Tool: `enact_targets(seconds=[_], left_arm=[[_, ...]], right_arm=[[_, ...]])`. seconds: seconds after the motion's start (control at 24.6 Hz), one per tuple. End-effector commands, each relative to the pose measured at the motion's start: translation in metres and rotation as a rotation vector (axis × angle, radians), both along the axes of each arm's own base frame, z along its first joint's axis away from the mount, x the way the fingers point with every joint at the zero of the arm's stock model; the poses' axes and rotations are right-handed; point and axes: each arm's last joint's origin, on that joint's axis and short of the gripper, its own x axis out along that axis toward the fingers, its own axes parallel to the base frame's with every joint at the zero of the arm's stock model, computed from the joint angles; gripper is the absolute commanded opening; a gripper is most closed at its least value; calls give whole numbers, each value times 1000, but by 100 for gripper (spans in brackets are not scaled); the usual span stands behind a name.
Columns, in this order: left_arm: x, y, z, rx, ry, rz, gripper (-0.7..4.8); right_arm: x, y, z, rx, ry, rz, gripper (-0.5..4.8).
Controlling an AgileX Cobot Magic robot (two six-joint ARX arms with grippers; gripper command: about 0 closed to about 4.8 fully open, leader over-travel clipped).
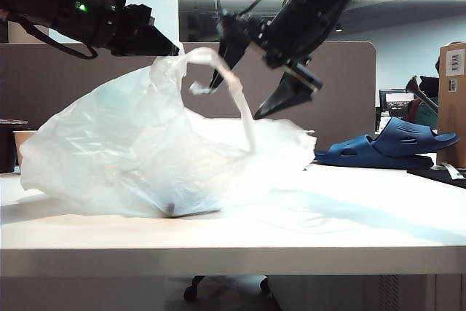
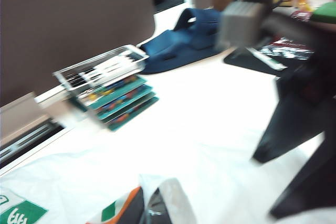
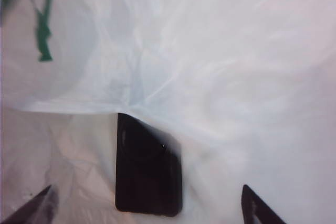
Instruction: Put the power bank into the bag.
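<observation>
The bag (image 1: 138,158) is a big crinkly white plastic carrier lying on the table, with one loop handle (image 1: 237,96) standing up. My left gripper (image 1: 173,50) hangs over its top left and is shut on the bag's upper edge; in the left wrist view the plastic with the green and orange print wraps round my left gripper (image 2: 152,209). My right gripper (image 1: 237,100) hovers open beside the raised handle. In the right wrist view the black power bank (image 3: 148,169) lies flat on white plastic, its far end under a fold of the bag (image 3: 210,66), between the spread fingers of my right gripper (image 3: 147,209).
A stack of colourful flat cases with a clear lid (image 2: 110,90) stands behind the bag near the partition. Blue slippers (image 1: 386,147) lie at the table's right, a cardboard box (image 1: 453,100) beyond them. A dark cup (image 1: 9,143) stands at the far left.
</observation>
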Motion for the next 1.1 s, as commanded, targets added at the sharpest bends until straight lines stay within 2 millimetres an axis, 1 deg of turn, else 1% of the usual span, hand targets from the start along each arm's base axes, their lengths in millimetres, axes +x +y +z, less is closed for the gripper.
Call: enact_targets(seconds=[0.04,0.12,0.2,0.24,0.28,0.33,0.41,0.53,0.57,0.61,0.65,0.69,0.73,0.81,0.85,0.94,1.02,1.1], left_arm=[[1,2,3,4,-19,62,-6],[1,2,3,3,-18,60,-6],[1,2,3,-3,-13,51,-6],[0,1,4,-29,8,28,-2],[-1,0,4,-50,26,-7,22],[-3,-1,4,-68,43,-73,93],[-4,-2,4,-75,48,-145,151],[-6,-3,5,-82,51,-211,158],[-7,-3,6,-83,50,-226,158],[-8,-3,7,-85,48,-240,160],[-8,-3,7,-87,47,-250,170],[-9,-3,9,-88,43,-254,201],[-10,-3,11,-89,36,-254,243],[-14,-2,17,-92,14,-253,312],[-16,-1,24,-95,-16,-233,310],[-19,1,31,-96,-50,-178,309],[-21,5,41,-96,-101,-49,308],[-24,10,50,-99,-148,77,300]], right_arm=[[-3,-11,16,4,-33,-9,429],[-4,-16,21,0,-45,-13,412],[-4,-22,25,3,-51,-25,382],[-3,-27,27,4,-54,-39,338],[-2,-30,28,4,-52,-46,310],[-1,-36,28,1,-45,-61,282],[1,-42,27,-3,-35,-75,276],[3,-49,26,-9,-27,-92,257],[4,-51,26,-9,-26,-97,241],[5,-53,26,-9,-25,-101,208],[5,-55,26,-12,-26,-104,160],[6,-58,26,-18,-31,-97,96],[6,-60,26,-29,-37,-88,3],[8,-65,26,-36,-41,-91,-6],[9,-67,26,-43,-52,-95,-6],[9,-72,29,-48,-71,-103,-6],[9,-76,32,-68,-90,-132,-6],[8,-85,39,-87,-113,-174,-6]])
